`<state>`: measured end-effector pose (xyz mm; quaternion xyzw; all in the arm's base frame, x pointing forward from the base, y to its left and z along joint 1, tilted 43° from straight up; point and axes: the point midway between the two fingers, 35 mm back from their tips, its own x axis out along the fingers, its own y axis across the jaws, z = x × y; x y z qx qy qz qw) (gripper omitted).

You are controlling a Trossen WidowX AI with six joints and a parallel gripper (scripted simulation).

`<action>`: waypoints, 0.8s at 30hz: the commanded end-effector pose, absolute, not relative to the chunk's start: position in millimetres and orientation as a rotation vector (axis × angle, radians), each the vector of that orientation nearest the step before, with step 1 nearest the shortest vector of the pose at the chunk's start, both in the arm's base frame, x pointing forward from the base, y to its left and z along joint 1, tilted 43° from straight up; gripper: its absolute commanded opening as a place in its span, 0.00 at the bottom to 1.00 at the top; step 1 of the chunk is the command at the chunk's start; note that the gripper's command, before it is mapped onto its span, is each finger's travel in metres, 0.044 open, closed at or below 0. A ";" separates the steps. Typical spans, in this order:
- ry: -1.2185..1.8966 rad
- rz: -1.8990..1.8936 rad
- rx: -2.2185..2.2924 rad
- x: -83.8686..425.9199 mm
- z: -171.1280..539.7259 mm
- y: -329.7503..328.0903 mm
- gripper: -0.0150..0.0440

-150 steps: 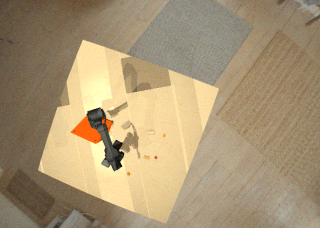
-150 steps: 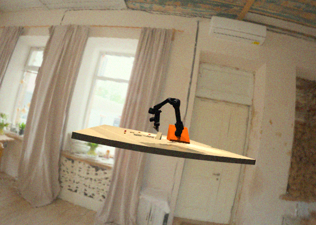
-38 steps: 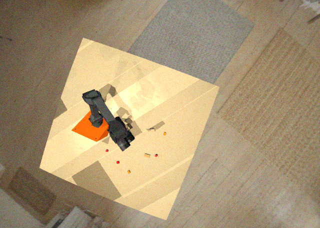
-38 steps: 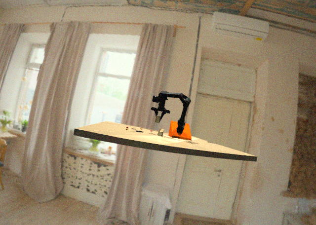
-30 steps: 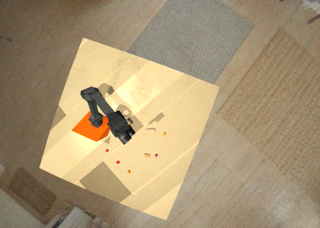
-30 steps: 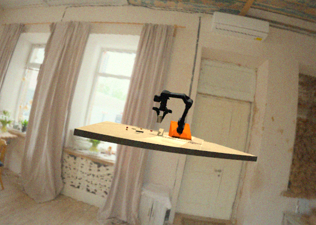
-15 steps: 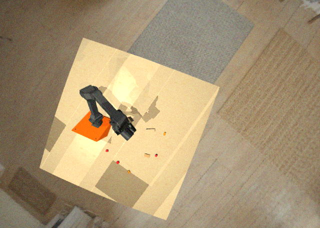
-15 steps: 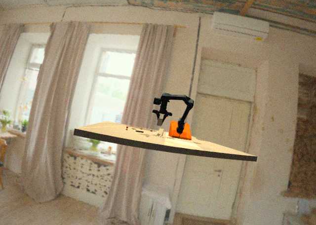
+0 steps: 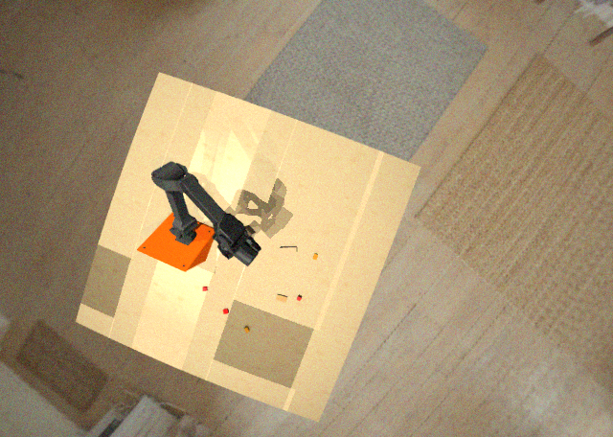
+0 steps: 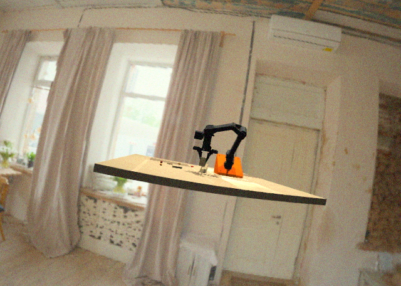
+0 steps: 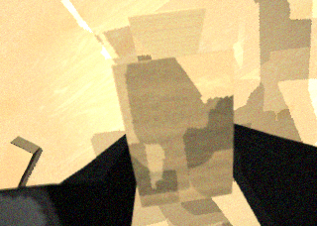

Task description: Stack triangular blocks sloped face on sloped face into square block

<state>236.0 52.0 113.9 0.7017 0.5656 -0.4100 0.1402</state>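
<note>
1. Your gripper (image 9: 247,255) (image 10: 203,157) (image 11: 174,133) is clamped on one triangular block (image 10: 202,161) (image 11: 173,132), gripping it by two opposite sides, with the fingers pointing down.
2. The other triangular block (image 10: 203,170) (image 11: 167,34) stands on the table (image 9: 327,185) (image 10: 155,175), below the one you hold. In the top view your arm (image 9: 205,202) (image 10: 223,127) covers that spot, inward from the left edge, beyond the orange base (image 9: 163,246) (image 10: 237,171).
3. You can't tell from these views whether the two blocks touch; they don't yet form a square block.
4. In the top view, you have a thin L-shaped piece (image 9: 288,247) (image 11: 34,162) right of the gripper, and a small orange block (image 9: 315,256) between it and the right edge.
5. Toward the bottom corner, you see a tan block with a dark strip (image 9: 282,298) just beside a red cube (image 9: 299,297).
6. Two more red cubes (image 9: 205,288) lie between your base and the bottom edge, with an orange piece (image 9: 246,329) nearer that edge.
7. The yellow label (image 10: 328,49) on the wall unit (image 10: 304,33) is too small for you to read.
</note>
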 end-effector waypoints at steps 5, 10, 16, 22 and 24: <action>1.638 -1.196 2.022 229.8 91.2 62.6 0.25; 1.641 -1.196 2.028 229.6 92.0 63.0 0.25; 1.641 -1.198 2.028 229.5 91.9 63.0 0.25; 1.642 -1.198 2.031 229.6 92.0 63.3 0.25; 1.642 -1.198 2.031 229.6 92.0 63.3 0.25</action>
